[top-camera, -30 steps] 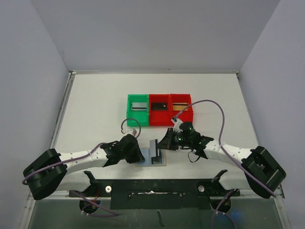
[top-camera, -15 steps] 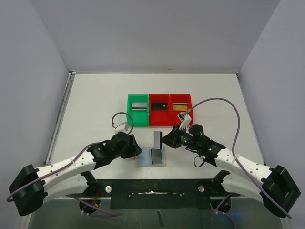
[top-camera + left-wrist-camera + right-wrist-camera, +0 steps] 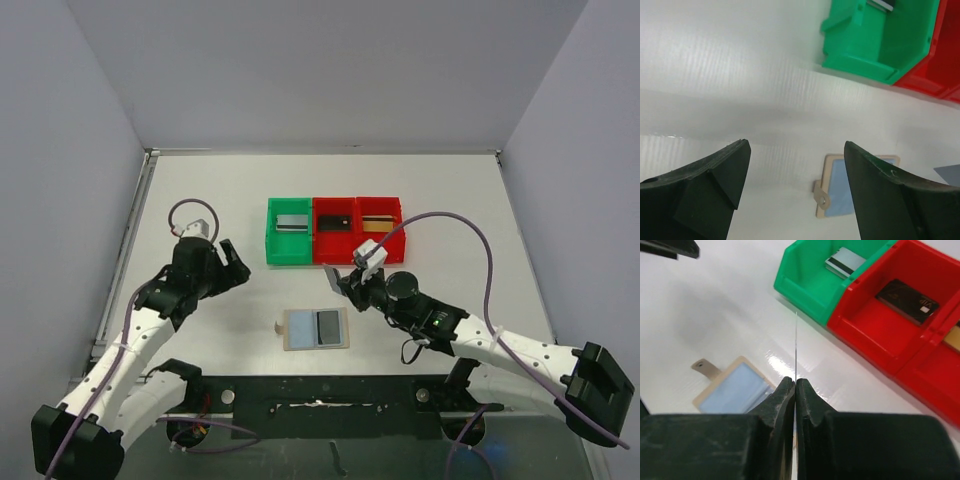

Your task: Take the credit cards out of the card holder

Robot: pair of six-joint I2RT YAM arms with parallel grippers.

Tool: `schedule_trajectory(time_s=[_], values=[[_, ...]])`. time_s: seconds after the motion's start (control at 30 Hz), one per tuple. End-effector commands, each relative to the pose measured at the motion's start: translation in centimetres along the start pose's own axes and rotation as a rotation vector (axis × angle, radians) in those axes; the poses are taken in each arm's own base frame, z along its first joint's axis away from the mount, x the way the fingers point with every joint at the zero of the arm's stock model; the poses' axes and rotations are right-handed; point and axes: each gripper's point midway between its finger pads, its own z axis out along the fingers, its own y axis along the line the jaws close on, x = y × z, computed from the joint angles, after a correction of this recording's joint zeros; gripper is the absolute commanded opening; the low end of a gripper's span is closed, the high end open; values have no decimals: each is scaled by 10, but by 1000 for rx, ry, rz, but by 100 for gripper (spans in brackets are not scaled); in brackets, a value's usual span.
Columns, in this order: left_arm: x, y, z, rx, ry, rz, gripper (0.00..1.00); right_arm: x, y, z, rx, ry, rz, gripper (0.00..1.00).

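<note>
The card holder (image 3: pixel 303 329) lies open and flat near the table's front edge, tan-rimmed and light blue inside, with a dark grey panel on its right half and its snap tab pointing left. My right gripper (image 3: pixel 341 283) hovers just behind it, shut on a thin grey credit card (image 3: pixel 331 277). That card (image 3: pixel 796 345) shows edge-on in the right wrist view, above the holder (image 3: pixel 735 388). My left gripper (image 3: pixel 236 264) stands open and empty, well to the holder's left. Past its fingers (image 3: pixel 727 165) the holder (image 3: pixel 839 192) lies on the table.
Three bins stand in a row behind the holder. The green bin (image 3: pixel 272 240) holds a silver card (image 3: pixel 292 222), the middle red bin (image 3: pixel 336 250) a black card (image 3: pixel 338 222), and the right red bin (image 3: pixel 399 238) a gold card (image 3: pixel 377 224).
My left gripper let go of the holder, opened and drew back to the left. My right gripper pulled the grey card up out of the holder, which now lies flat.
</note>
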Motion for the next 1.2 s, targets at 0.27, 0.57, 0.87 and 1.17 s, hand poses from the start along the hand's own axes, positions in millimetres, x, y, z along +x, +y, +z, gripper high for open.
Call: schedule_trajectory(time_s=[0.27, 0.57, 0.87, 1.17], values=[[-82, 25, -9, -121, -210, 181, 78, -87, -27, 66, 140, -24, -322, 0], [-94, 36, -12, -168, -293, 174, 78, -111, -45, 137, 93, 61, -383, 0], [-100, 37, -19, -168, -331, 162, 78, -98, -66, 198, 123, 196, -562, 0], [-103, 40, -17, -157, -327, 149, 78, -81, -76, 231, 129, 257, -720, 0]])
